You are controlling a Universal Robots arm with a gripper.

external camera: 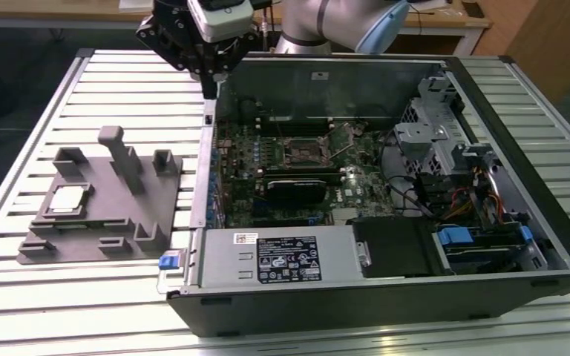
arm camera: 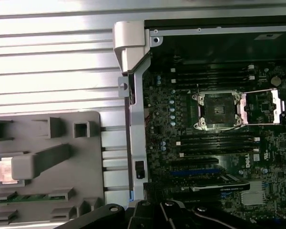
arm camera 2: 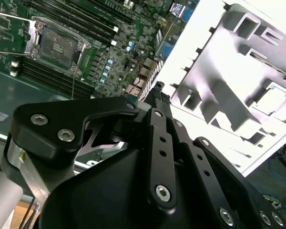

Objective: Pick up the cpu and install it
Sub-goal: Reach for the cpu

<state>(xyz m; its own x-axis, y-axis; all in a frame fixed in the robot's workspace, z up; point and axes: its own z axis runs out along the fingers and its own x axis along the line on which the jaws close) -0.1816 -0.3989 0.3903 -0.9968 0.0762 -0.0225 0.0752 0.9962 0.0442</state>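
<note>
The gripper (arm camera 2: 158,90) is seen from behind, its black linkage bars and screw heads occupying the foreground. Its fingers are drawn together at the tip, and nothing is held. The tip is seen against the line where the motherboard (arm camera 2: 109,52) meets the bright surface beyond it. On the motherboard, the CPU socket (arm camera 2: 57,45) is noted uncovered and unfilled, with its metal load plate (arm camera 2: 7,31) swung open beside it. Black memory slots (arm camera 2: 52,76) are recorded along both sides of the socket. A grey fixture tray (arm camera 2: 219,95) is observed on the bright surface, well apart from the socket. The cpu (arm camera 2: 276,98) is seen as a pale square seated in a tray recess, its detail washed out.
</note>
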